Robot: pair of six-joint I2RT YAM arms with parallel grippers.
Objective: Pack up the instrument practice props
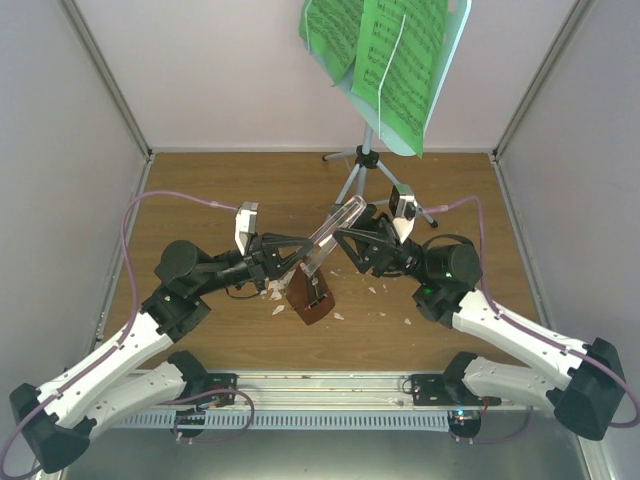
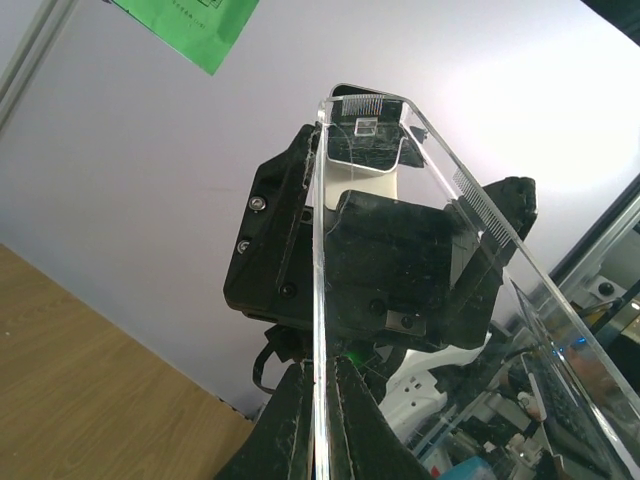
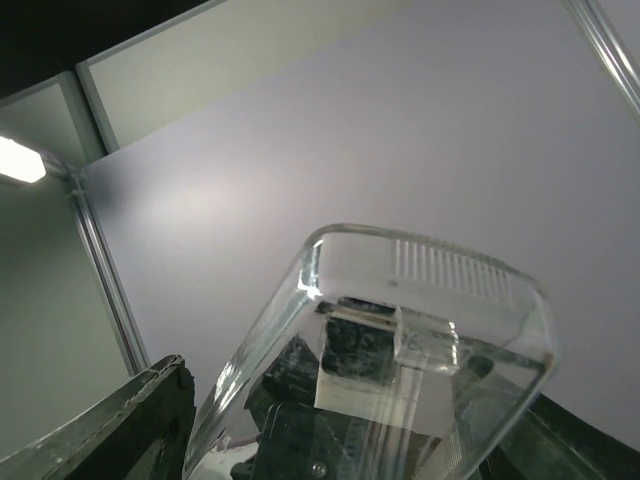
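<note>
The metronome's clear pyramid cover (image 1: 335, 228) is held in the air between both grippers, above its reddish-brown base (image 1: 310, 298), which stands on the table. My left gripper (image 1: 300, 258) is shut on one thin wall of the cover (image 2: 365, 110), pinched between its fingertips (image 2: 325, 420). My right gripper (image 1: 347, 240) straddles the cover (image 3: 420, 270) across its width, fingers (image 3: 120, 430) on either side. The pale blue music stand (image 1: 345, 85) with silver tripod legs (image 1: 352, 180) stands at the back, carrying green sheet-music pages (image 1: 400, 60).
Small white crumbs (image 1: 380, 292) lie around the metronome base. White walls enclose the wooden table (image 1: 200, 200) on the left, right and back. A metal rail (image 1: 320, 385) runs along the near edge between the arm bases.
</note>
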